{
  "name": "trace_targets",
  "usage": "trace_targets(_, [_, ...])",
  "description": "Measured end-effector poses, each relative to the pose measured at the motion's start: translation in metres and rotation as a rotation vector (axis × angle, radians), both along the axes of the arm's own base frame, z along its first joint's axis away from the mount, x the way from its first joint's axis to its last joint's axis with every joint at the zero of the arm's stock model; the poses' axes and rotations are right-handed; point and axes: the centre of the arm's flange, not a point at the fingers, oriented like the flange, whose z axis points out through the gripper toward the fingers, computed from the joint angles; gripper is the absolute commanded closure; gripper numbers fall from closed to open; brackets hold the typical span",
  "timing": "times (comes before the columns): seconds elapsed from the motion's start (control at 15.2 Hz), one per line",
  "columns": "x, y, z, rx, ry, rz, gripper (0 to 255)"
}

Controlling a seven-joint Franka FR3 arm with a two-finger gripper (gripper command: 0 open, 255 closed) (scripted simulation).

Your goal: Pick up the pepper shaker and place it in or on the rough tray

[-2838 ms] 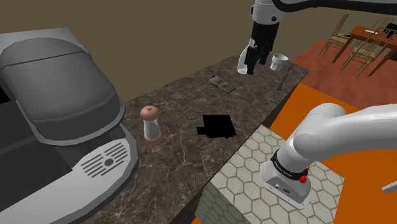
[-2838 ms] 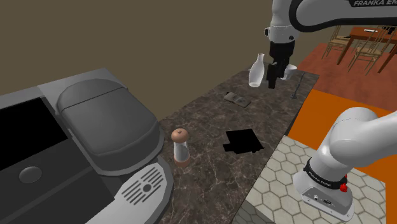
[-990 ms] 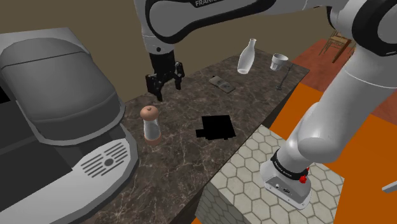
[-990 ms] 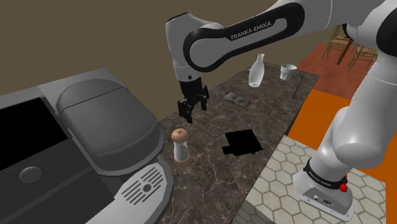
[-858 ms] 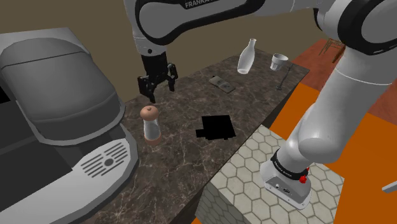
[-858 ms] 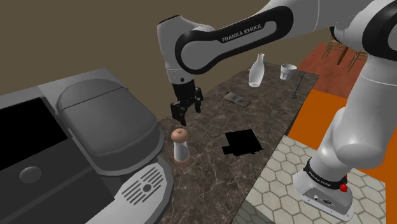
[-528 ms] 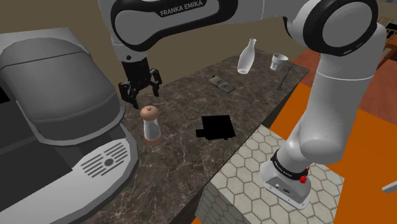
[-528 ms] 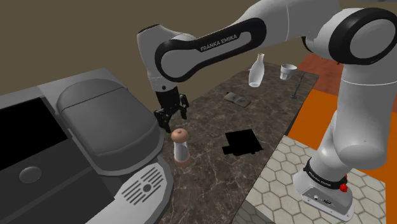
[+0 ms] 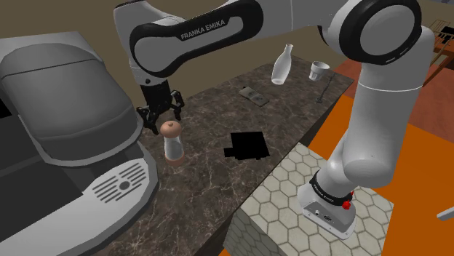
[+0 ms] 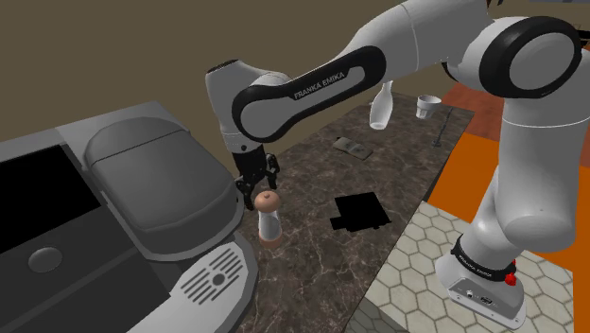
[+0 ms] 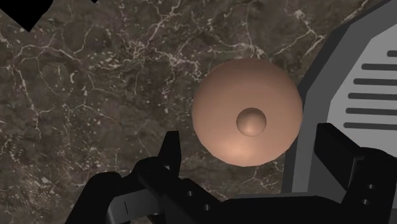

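Standing on the counter (image 9: 218, 120), the shaker (image 9: 172, 140) is crowded by a grey appliance (image 9: 65, 109). The gripper (image 9: 163, 121) is held wide open above its cap; the black tray (image 9: 247, 145) lies apart

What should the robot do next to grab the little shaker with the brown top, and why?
Probably ease straight down a little. The fingers stand open just above the pepper shaker, with its brown cap between them but untouched. The shaker stands upright on the marbled counter, so a straight descent should bring the fingers beside it, ready to close.
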Motion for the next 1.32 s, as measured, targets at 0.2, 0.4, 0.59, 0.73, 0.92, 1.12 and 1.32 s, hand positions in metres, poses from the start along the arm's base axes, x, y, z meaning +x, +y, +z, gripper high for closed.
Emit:
trace_targets(0.2, [-0.001, 0.0, -0.003, 0.0, 0.0, 0.0, 0])
trace_targets(0.4, [-0.001, 0.0, -0.003, 0.0, 0.0, 0.0, 0])
trace_targets(0.59, [-0.001, 0.0, -0.003, 0.0, -0.001, 0.0, 255])
trace_targets(0.73, [-0.001, 0.0, -0.003, 0.001, -0.001, 0.0, 255])
trace_targets(0.92, [-0.001, 0.0, -0.003, 0.001, -0.001, 0.0, 255])
trace_targets(1.12, [-0.001, 0.0, -0.003, 0.001, -0.001, 0.0, 255])
trace_targets(1.32, [-0.001, 0.0, 0.009, 0.0, -0.001, 0.0, 255])
